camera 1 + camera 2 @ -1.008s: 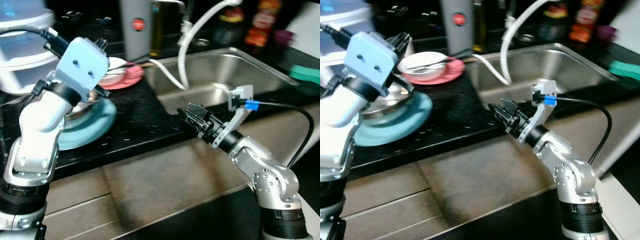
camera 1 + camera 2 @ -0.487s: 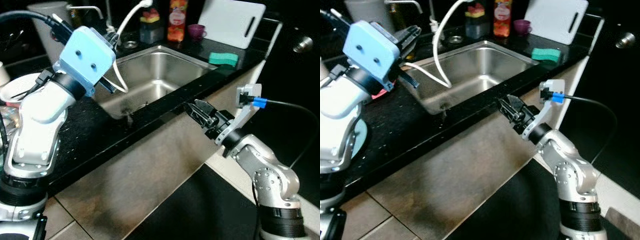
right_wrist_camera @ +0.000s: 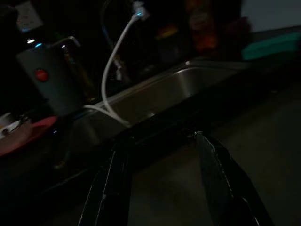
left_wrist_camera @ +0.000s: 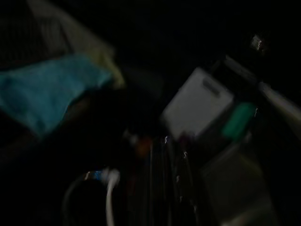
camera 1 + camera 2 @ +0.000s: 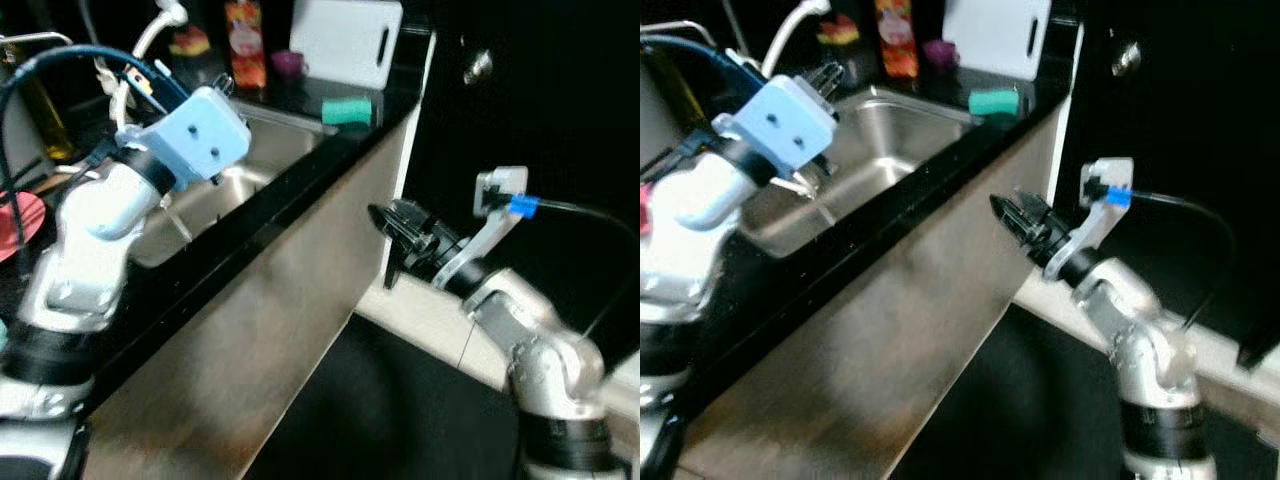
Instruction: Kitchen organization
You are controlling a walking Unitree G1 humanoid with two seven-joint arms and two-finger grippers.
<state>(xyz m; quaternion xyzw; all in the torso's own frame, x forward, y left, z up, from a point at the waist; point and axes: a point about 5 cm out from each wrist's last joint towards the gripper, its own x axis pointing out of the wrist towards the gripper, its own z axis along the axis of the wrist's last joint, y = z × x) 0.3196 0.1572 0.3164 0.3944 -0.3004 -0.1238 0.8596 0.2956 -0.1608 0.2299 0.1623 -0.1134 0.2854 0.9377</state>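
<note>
Camera swung right, sink (image 5: pixel 225 190) leftward, green sponge (image 5: pixel 346 110), cutting board (image 5: pixel 345 42)

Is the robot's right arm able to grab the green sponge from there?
Probably not yet: the right end effector is out past the black counter edge, while the green sponge lies atop it, far back.
</note>
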